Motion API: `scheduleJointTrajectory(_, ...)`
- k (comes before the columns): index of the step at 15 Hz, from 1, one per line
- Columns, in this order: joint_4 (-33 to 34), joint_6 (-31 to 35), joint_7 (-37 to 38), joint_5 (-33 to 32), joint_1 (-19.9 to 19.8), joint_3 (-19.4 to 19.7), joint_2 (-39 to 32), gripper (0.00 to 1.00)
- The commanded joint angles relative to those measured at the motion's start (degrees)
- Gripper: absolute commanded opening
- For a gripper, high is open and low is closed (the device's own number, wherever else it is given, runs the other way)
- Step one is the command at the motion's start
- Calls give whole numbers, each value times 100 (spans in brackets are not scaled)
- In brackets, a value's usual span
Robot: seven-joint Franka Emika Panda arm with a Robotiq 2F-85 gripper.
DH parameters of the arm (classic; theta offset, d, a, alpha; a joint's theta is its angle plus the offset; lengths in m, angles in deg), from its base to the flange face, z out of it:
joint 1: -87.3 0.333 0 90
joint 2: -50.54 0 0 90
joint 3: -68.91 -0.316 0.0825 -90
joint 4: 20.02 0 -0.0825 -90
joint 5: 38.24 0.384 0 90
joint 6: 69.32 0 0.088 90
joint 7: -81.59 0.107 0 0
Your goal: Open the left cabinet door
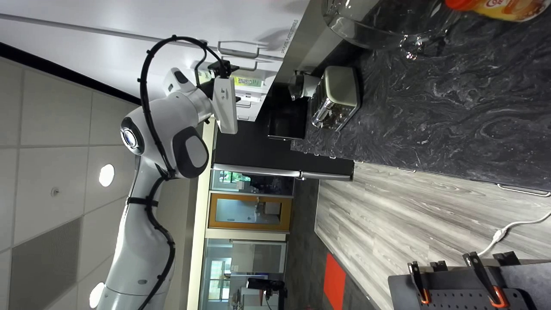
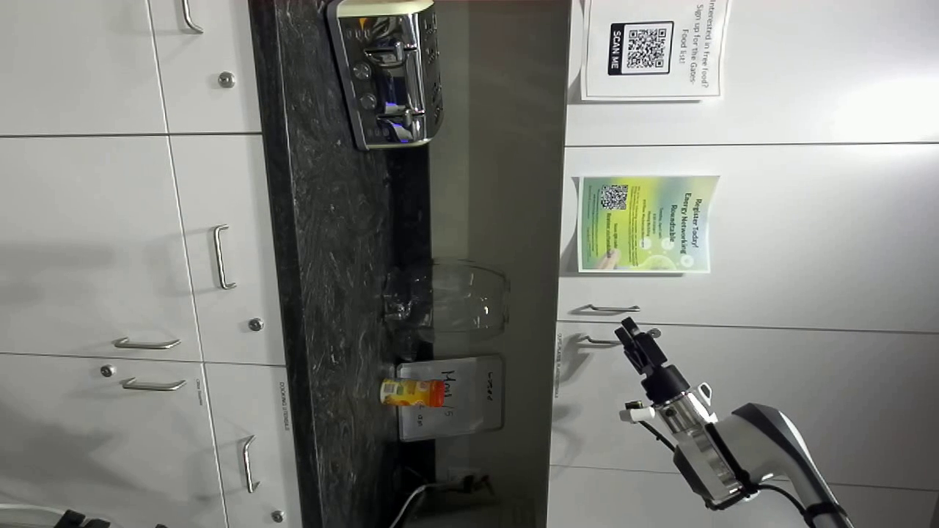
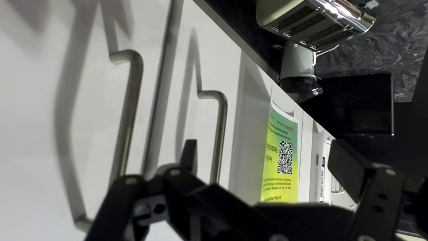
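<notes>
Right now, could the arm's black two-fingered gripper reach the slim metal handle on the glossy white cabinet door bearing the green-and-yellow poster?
Probably yes: in the wrist view the open gripper has that handle showing between its fingers, with nothing visible blocking it, though depth is unclear.

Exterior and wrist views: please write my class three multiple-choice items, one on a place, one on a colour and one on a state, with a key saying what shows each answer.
1. The "Register Today!" flyer hangs on
A the toaster
B the left cabinet door
C the floor

2. The countertop is
A plain white
B bright red
C dark and marbled

3. The gripper is
A open
B shut
C not in view

Key:
1 B: an exterior view shows it on that door's white front.
2 C: pale swirls run through its dark surface.
3 A: in the wrist view its fingertips stand apart.
</notes>
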Motion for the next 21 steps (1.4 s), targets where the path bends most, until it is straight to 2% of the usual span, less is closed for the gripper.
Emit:
scheduleJointTrajectory(1,332,-164,-8,90,-442,-319,-217,100)
scheduleJointTrajectory(11,893,-91,-800,1412,-723,-694,-837,100)
scheduleJointTrajectory(15,1046,-251,-655,1409,-885,-917,-1078,100)
scheduleJointTrajectory(19,844,-521,-484,1279,-954,-1108,-881,100)
scheduleJointTrajectory(21,629,-322,-374,1164,-921,-1210,-708,100)
